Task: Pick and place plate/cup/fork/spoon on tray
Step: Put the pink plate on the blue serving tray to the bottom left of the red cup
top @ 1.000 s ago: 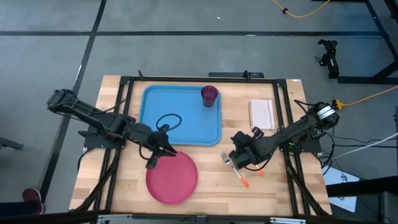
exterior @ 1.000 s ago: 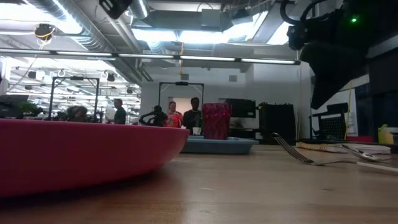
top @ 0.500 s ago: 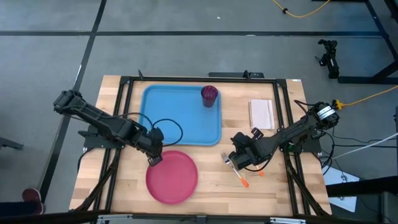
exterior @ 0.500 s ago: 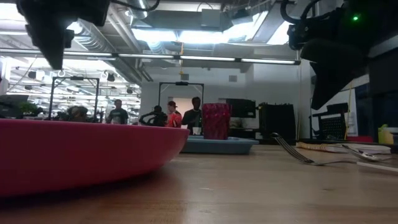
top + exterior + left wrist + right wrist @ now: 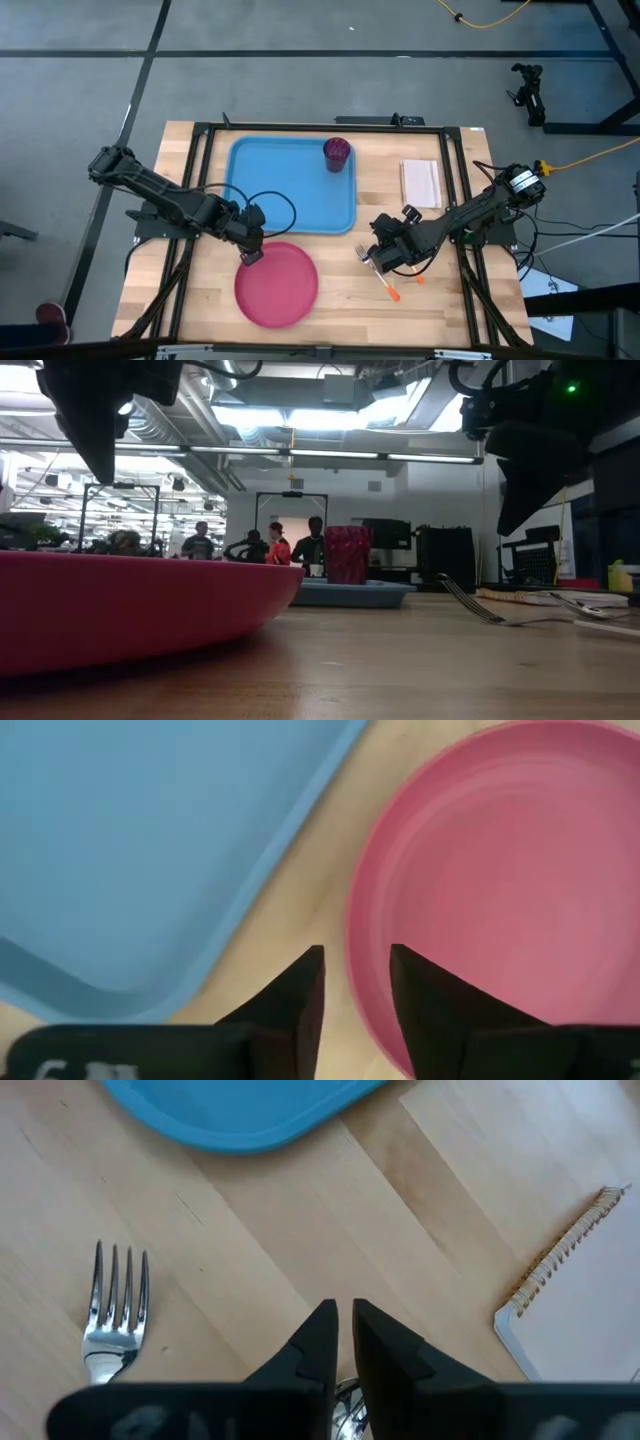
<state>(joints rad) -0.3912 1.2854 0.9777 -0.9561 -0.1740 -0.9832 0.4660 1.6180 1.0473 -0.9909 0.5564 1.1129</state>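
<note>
The pink-red plate (image 5: 277,285) lies flat on the table near its front edge. My left gripper (image 5: 250,256) hangs open over the plate's far-left rim (image 5: 355,960), one finger over the table and one over the plate's inside, clear of it in the low view (image 5: 100,430). The maroon cup (image 5: 337,153) stands in the far right corner of the light-blue tray (image 5: 280,190). The fork (image 5: 375,272) lies on the table right of the plate, tines toward the tray. The spoon's orange handle end (image 5: 419,279) shows beside it. My right gripper (image 5: 383,258) is shut above them.
A white spiral-bound pad (image 5: 420,182) lies right of the tray. A black cable loop (image 5: 270,195) hangs over the tray's left part. A dark frame rims the table. Bare wood lies between the tray and the plate. People stand in the room behind.
My left gripper has come down toward the plate's far-left rim. The plate, fork and spoon lie as before.
</note>
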